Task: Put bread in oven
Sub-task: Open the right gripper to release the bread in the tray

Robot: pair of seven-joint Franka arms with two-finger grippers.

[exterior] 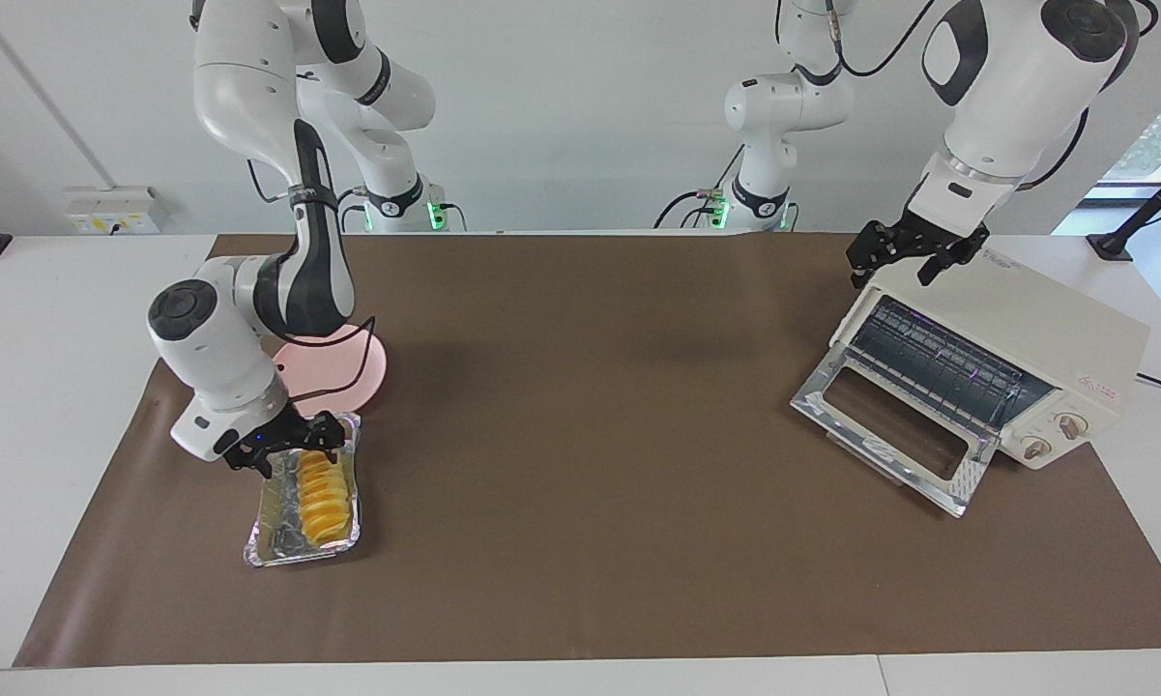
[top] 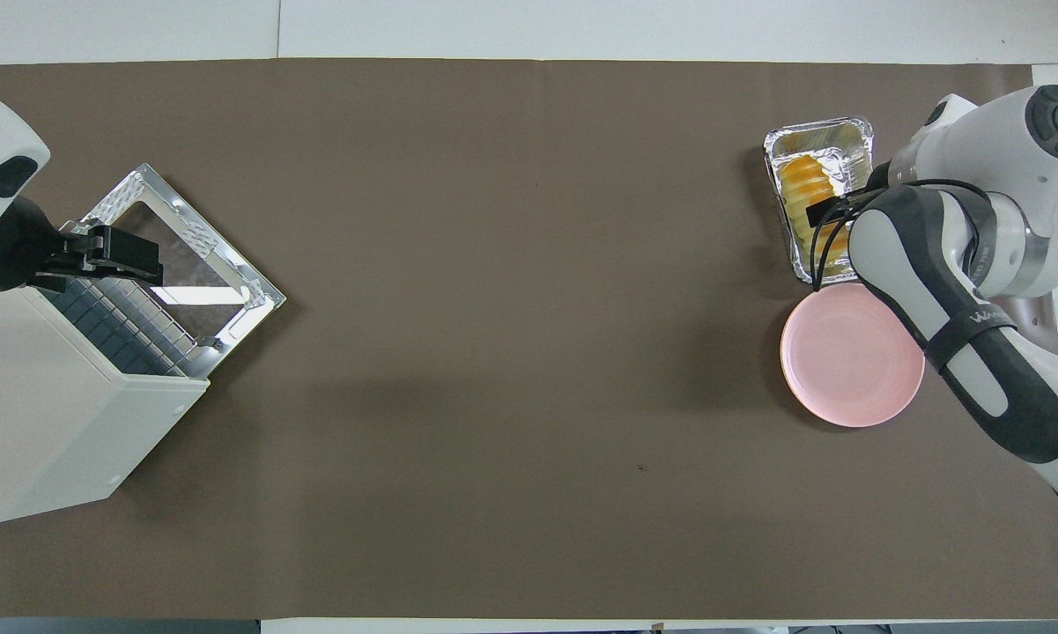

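Facing view, bread [exterior: 321, 491] in foil tray [exterior: 267, 543]

Ridged golden bread [exterior: 321, 489] lies flat; cream oven [exterior: 1015, 362] gapes open.

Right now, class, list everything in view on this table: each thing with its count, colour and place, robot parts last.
bread: one, golden-yellow, lying in the foil tray.
foil tray: one, silver, toward the right arm's end of the table.
plate: one, pink, beside the tray, nearer to the robots.
oven: one, cream-white, door down, toward the left arm's end.
table cover: one, brown, under everything.
right gripper: one, black, open over the bread's nearer end.
left gripper: one, black, open, waiting over the oven's top corner.
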